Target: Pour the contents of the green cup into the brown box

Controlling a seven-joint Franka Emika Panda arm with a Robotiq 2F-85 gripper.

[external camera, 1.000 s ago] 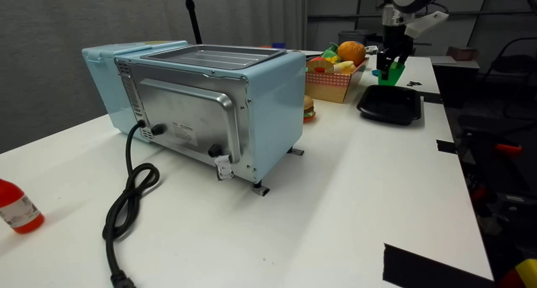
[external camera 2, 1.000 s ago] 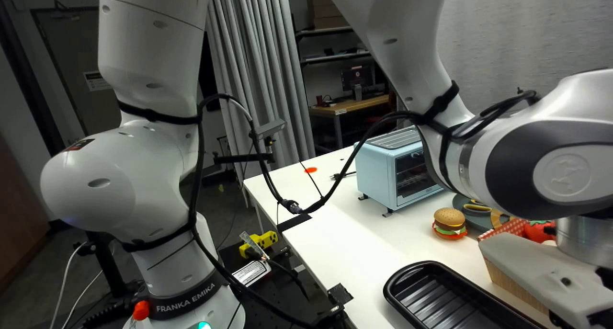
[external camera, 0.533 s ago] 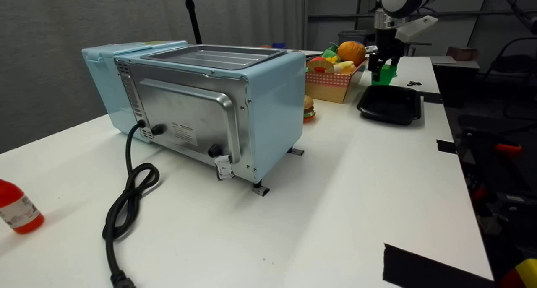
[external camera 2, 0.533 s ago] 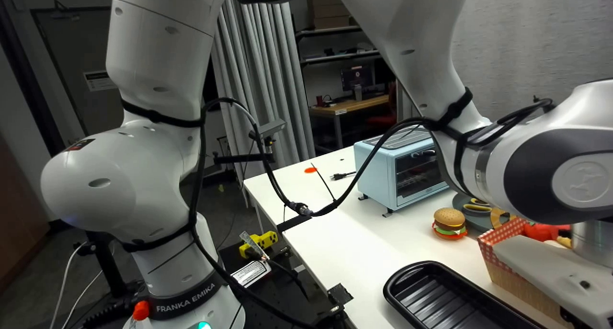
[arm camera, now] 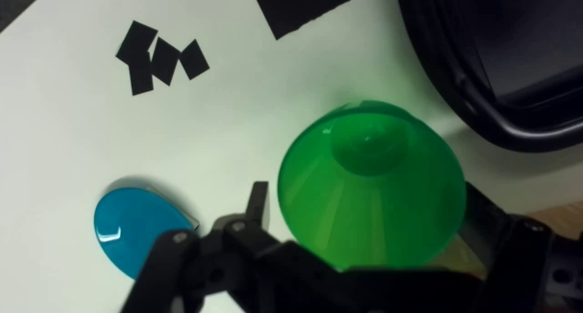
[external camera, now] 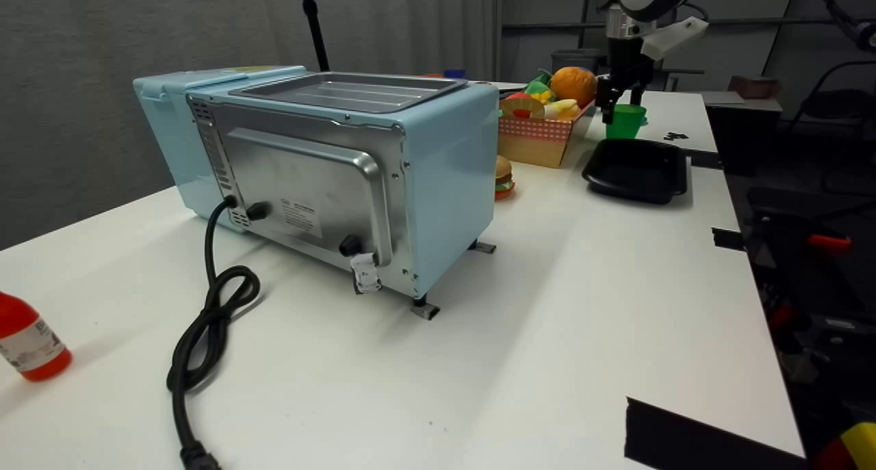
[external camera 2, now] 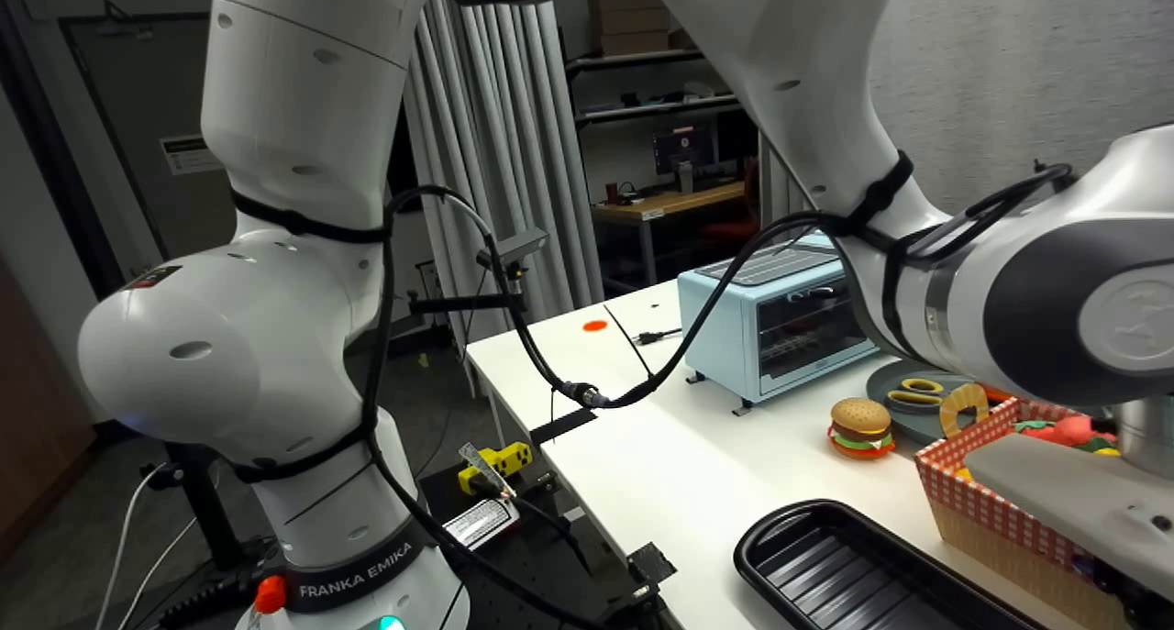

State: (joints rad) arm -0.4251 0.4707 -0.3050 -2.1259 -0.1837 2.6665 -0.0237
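white table point(external camera: 561, 333) | toaster oven point(external camera: 328, 189) | brown box point(external camera: 527, 151) | black tray point(external camera 2: 830, 557) | green cup point(arm camera: 371, 199), upright | burger point(external camera 2: 860, 428) | red bottle point(external camera: 31, 340)

Green cup point(external camera: 621, 123) near brown box point(external camera: 528, 150)

Standing on the base point(external camera 2: 358, 575) in an exterior view, bulging round at the shoulder point(external camera 2: 220, 337) and stretching up through the upper arm point(external camera 2: 303, 126). Bending at the top edge, partly cut off there, then slanting down toward the right of that view along the forearm point(external camera 2: 780, 80) to the wrist point(external camera 2: 1073, 291), cut by the right edge. Carrying the gripper point(external camera: 622, 109) below the wrist in an exterior view, pointing it roughly straight down and jutting a white plate point(external camera: 674, 39) out sideways at its upper end. Holding the 2 black fingers point(arm camera: 257, 201) wide apart in the wrist view, showing dark linkages point(arm camera: 284, 264) along the lower edge.
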